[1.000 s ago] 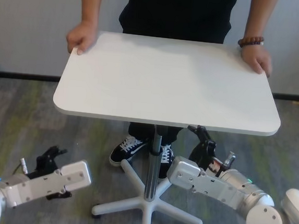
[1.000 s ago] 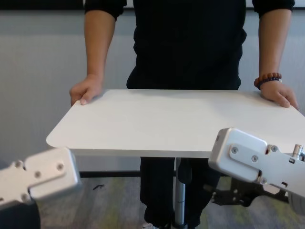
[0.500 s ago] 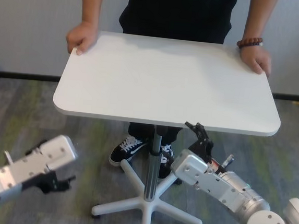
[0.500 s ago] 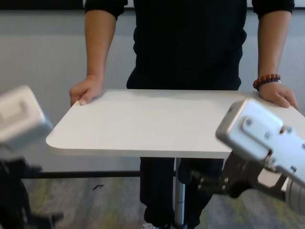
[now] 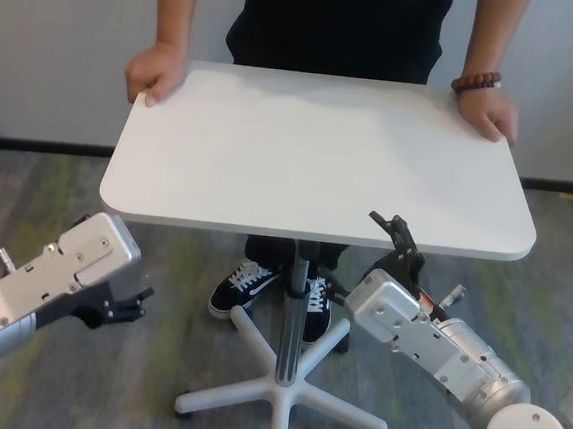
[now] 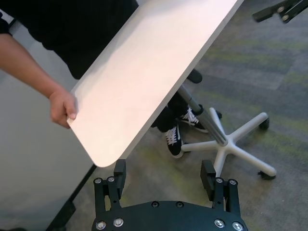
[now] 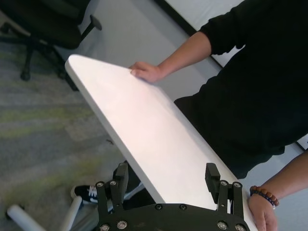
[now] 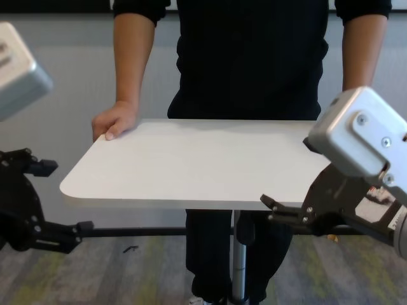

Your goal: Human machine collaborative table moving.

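The table (image 5: pixel 322 157) top is smooth matt white on a shiny metal pole (image 5: pixel 296 306); the carpet (image 5: pixel 56 204) looks rough.

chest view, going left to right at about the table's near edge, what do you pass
left gripper (open, short of the table's left corner) → table → silver centre pole under it → right gripper (open, at the near edge on the right) → right arm's boxy wrist

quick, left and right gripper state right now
left gripper: open, holding nothing, short of the table.
right gripper: open, holding nothing, at the table's near edge.
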{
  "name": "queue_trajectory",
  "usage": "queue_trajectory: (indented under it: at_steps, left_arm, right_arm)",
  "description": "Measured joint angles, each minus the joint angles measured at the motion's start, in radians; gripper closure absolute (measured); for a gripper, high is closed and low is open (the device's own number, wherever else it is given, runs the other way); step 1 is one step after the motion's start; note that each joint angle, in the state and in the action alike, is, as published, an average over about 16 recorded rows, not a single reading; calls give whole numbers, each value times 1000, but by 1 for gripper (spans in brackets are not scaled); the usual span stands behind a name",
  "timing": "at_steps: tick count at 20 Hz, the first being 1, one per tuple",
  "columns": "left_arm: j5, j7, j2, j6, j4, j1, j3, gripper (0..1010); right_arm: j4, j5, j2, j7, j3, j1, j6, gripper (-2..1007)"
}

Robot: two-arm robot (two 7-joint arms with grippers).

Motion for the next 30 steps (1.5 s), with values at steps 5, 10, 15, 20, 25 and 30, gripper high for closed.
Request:
queue_trajectory:
  at_steps: [5,10,15,20,25,30]
  left_arm:
    - [-38,-13,7,-1,-18,-7,-7,7]
    - [-70,-18,14,0,-32,-10,-12,7]
    - [-88,-14,19,4,-43,-13,-8,7]
    - [-93,-6,21,8,-47,-18,10,7]
    - [-90,2,22,14,-43,-27,38,7]
    - [-84,14,24,10,-41,-37,63,7]
  right_arm:
    - [0,21,-15,-9,12,-11,-21,4]
    - [15,40,-30,-11,17,-14,-42,4]
    - [33,50,-37,-8,16,-12,-53,4]
    - [51,55,-38,-3,13,-8,-58,4]
    - [67,59,-38,1,12,-5,-59,4]
    - [76,58,-32,6,10,-1,-60,4]
